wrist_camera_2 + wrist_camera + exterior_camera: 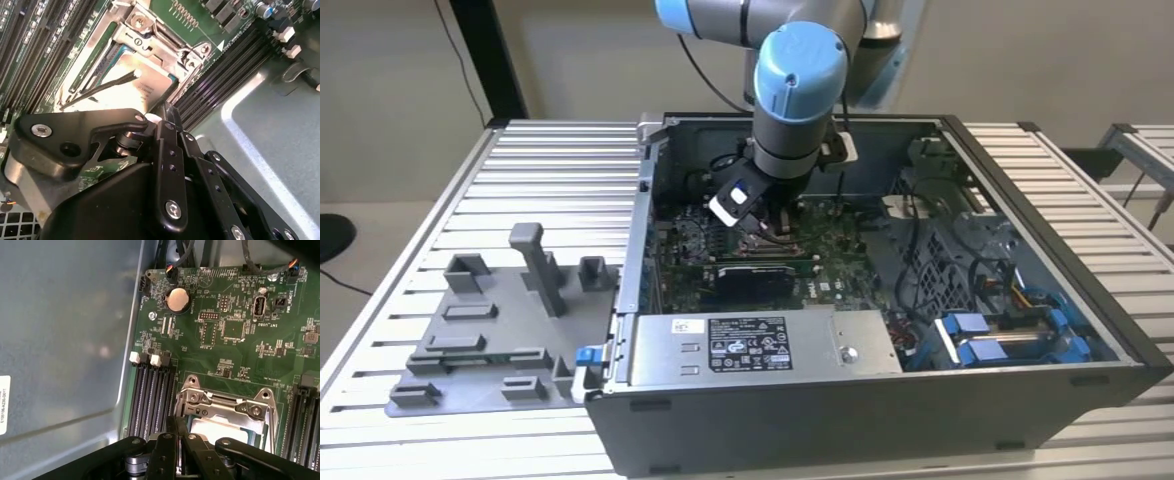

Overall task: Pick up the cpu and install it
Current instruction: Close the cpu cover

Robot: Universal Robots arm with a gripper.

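currently, we see the gripper (767, 232) upper centre of the exterior view, down inside the computer case (881, 415), cpu (225, 428) lying in the socket frame (222, 404) in both wrist views, gripper just beside its edge, grip state we cannot tell

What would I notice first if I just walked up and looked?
The big arm with blue joints reaching down into the open computer case grabs the eye first. In both wrist views, the black end effector hangs right over the shiny silver cpu, which lies inside a metal socket frame on the green board.
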